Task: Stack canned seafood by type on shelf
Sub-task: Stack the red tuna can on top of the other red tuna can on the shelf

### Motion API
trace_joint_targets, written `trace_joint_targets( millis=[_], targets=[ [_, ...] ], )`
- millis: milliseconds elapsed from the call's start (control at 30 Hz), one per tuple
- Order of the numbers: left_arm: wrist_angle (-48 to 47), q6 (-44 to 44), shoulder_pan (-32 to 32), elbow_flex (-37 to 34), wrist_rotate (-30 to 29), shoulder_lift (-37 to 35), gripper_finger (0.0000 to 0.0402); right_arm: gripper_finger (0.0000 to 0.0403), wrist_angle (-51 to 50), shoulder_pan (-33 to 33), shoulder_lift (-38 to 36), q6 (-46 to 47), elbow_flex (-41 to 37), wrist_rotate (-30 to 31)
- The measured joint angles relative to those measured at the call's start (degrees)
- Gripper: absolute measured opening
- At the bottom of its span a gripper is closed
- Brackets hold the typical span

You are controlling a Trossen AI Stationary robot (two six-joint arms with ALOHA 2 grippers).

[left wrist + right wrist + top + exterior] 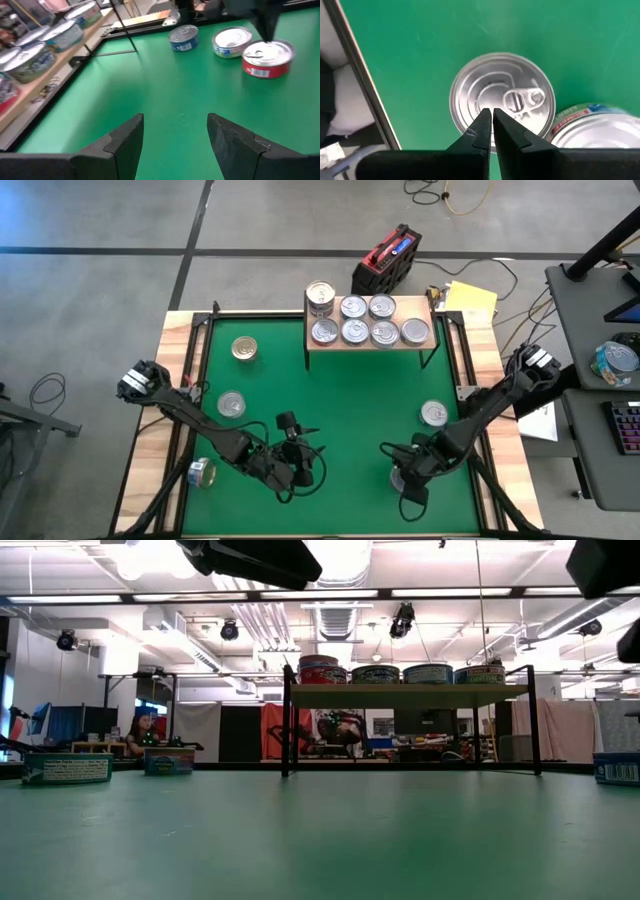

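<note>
Currently the clenched right pincer [492, 117] hovers over a silver tin [502, 97] near the bench's front right corner, needing to spread before grasping it, while the left pincer [175, 135] waits released, mid-front.

open green mat [350, 395] before the shelf [370, 343]; loose cans [232, 404] flank it.

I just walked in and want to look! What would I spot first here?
Probably the shelf at the far edge of the green mat, with shiny tins packed on top, one stack taller at its left end. Next, two dark arms reach in from the left and right sides: the left gripper has its fingers open over bare mat, and the right gripper, fingers shut, hangs just above a silver tin.
</note>
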Motion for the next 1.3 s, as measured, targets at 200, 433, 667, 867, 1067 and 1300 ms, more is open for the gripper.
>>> trace_joint_targets(
  millis=[200,433,667,867,1067,1300],
  targets=[
    [-0.2,0.0,0.0,0.0,-1.1,0.0,0.0203,0.0009,-0.5,0.0,1.9,1.3,-0.3,-1.3],
    [-0.8,0.0,0.0,0.0,-1.1,0.0,0.0203,0.0009,-0.6,0.0,4.4,0.8,-0.5,-0.3],
    [-3.9,-1.1,-0.1,-0.1,-1.1,0.0,0.0203,0.0009,0.7,-0.2,6.1,-1.4,-0.3,2.3],
    [-5.7,-1.6,-0.1,0.0,-1.2,-0.1,0.0203,0.0009,4.6,-1.3,6.3,-5.1,-0.4,7.0],
    [-6.2,-1.6,-0.1,0.2,-1.1,-0.2,0.0203,0.0009,5.6,-3.6,6.8,-8.1,-0.4,11.9],
    [-7.0,-2.1,-0.1,0.2,-1.0,-0.2,0.0203,0.0009,11.7,-6.8,8.8,-15.2,-0.3,15.5]
  ],
)
